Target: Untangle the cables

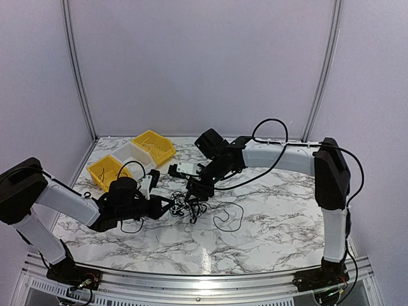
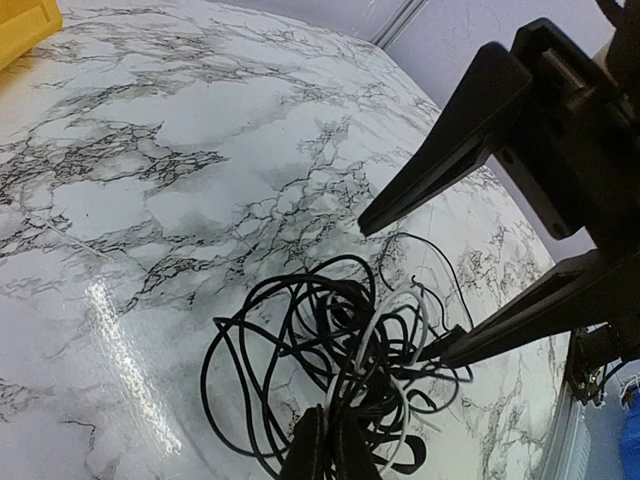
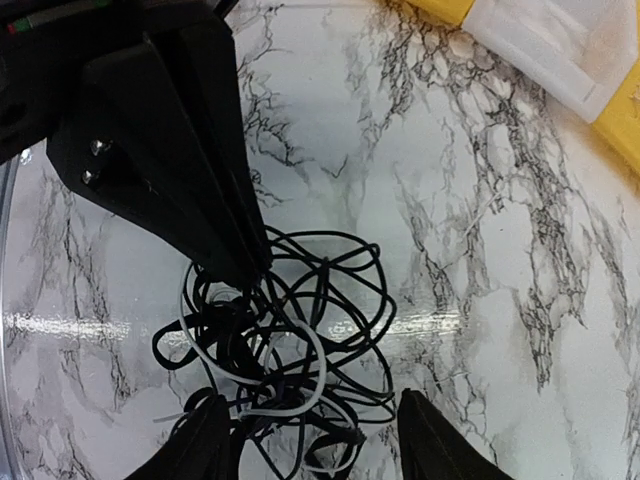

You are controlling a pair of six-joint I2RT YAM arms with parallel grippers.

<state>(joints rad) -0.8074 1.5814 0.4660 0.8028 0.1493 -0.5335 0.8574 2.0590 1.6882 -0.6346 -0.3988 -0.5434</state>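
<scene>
2 arms meet over a marble-patterned table (image 1: 280,210), seen from above and from each wrist. The cables (image 1: 190,205) lie as 1 tangled clump near the table's centre: thin black strands in curly loops, with 1 pale strand (image 2: 402,335) threaded through them.

The left gripper (image 1: 167,207) reaches the clump from 9 o'clock. Its fingers are pressed together and their tips are buried in the tangle, pinching strands at the clump's edge. In the right wrist view the same closed fingers enter the clump from 11 o'clock.

The right gripper (image 1: 194,191) comes down on the clump from 12 o'clock with its 2 fingers spread apart and nothing clamped between them. In the left wrist view its upper finger hangs clear above the table at 1 o'clock of the clump, while its lower fingertip touches the outer loops at 3 o'clock. In its own wrist view the 2 fingers stand either side of the clump's near end.

1 loose cable (image 1: 229,215) forms an open loop on the marble at 3 o'clock of the clump, running out of it.

3 small bins sit in a row at 10 o'clock of the clump: a yellow bin (image 1: 107,172), a white bin (image 1: 134,155) and a second yellow bin (image 1: 155,146).
</scene>
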